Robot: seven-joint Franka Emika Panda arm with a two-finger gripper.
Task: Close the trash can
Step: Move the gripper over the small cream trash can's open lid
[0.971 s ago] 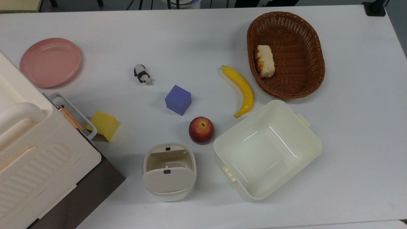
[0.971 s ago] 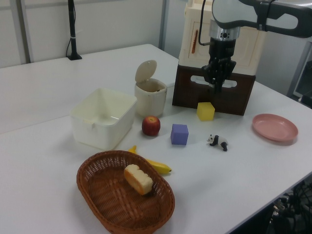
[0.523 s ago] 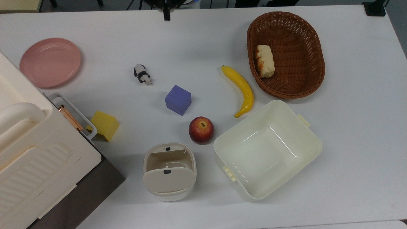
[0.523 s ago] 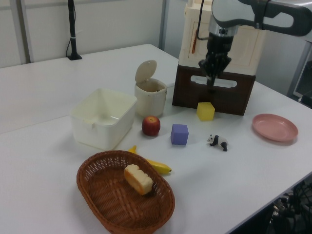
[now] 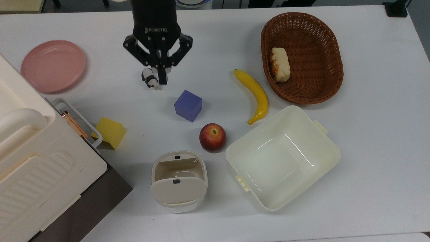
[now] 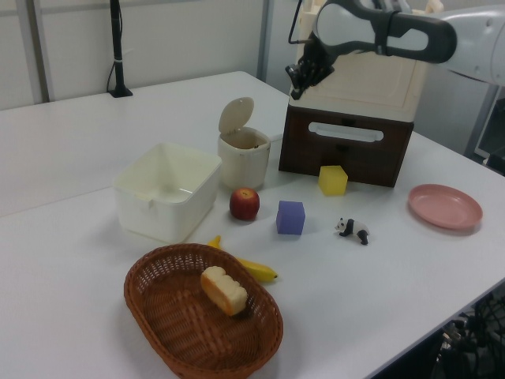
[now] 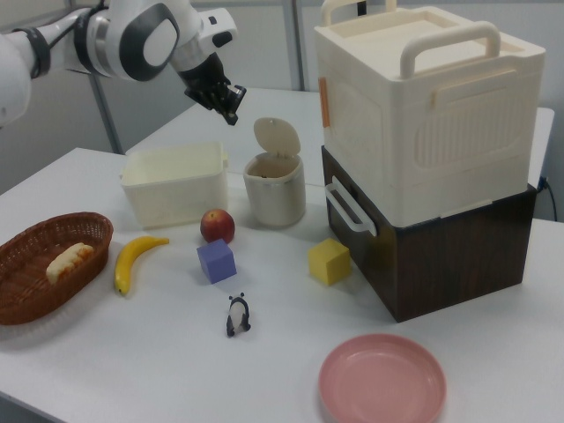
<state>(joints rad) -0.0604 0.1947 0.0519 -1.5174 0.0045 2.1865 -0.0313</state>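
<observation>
The trash can [image 5: 179, 198] is a small cream bin near the top view's lower middle. Its beige lid [image 5: 177, 190] with a dark button stands raised, so the inside shows. From the side, the trash can [image 6: 245, 158] has its lid [image 6: 236, 116] tilted up and back; the trash can [image 7: 275, 189] and lid [image 7: 270, 135] look the same in the right view. My gripper [image 5: 163, 80] hangs high in the air with its fingers together and nothing between them. The gripper [image 6: 296, 89] is up and to the right of the lid in the left view. The gripper [image 7: 231, 110] is upper left of it in the right view.
An apple [image 5: 212, 137] and a lidless cream tub [image 5: 331, 153] flank the can. A purple cube [image 5: 188, 105], yellow cube [image 5: 110, 133], toy panda [image 5: 147, 78], banana [image 5: 255, 95], bread basket [image 5: 332, 53] and pink plate [image 5: 53, 66] lie around. A big cream box [image 7: 432, 106] stands on a dark base.
The gripper has risen and swung from in front of the dark box toward the trash can, coming into the top view from its upper edge. Nothing on the table moved.
</observation>
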